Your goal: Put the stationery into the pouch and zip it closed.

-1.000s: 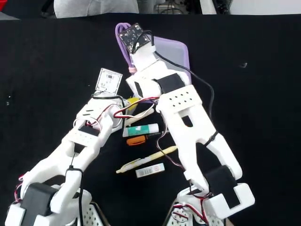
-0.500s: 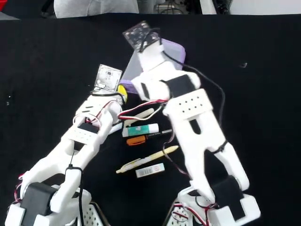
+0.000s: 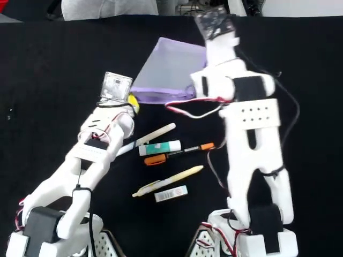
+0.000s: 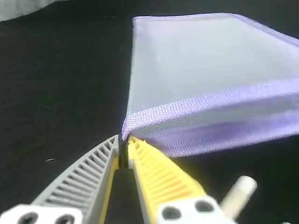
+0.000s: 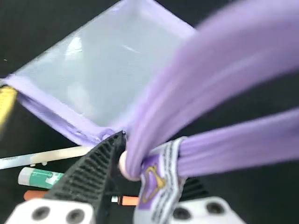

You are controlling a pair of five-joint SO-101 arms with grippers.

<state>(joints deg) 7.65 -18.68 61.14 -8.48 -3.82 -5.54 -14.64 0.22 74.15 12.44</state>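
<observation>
Both end effectors are clamped on the pouch (image 3: 166,69): the left end effector (image 4: 122,142) is seen with its jaws pinched together on one corner of the purple-edged mesh, and the right end effector (image 5: 140,163) is closed on the strap (image 5: 224,60), just by its sewn label. Over the last second the right arm has been swung from above the middle of the worktop (image 3: 300,134) out to the right and back, and the pouch – a second ago lying mostly hidden under that arm – has been uncovered and turned a little, so that it is now stretched between the two grips with one long edge turned toward the stationery. The left arm has been shifted only slightly. By this the pouch is judged to be presented for filling, though it cannot be told whether its zip is open. Nothing has been loaded yet – the white pen (image 3: 153,134), the green-capped stick (image 3: 161,147), the orange pen (image 3: 177,155), the yellow pen (image 3: 169,180) and the small white bar (image 3: 171,194) are left on the worktop, near the pouch on its front side, between the two arms.
</observation>
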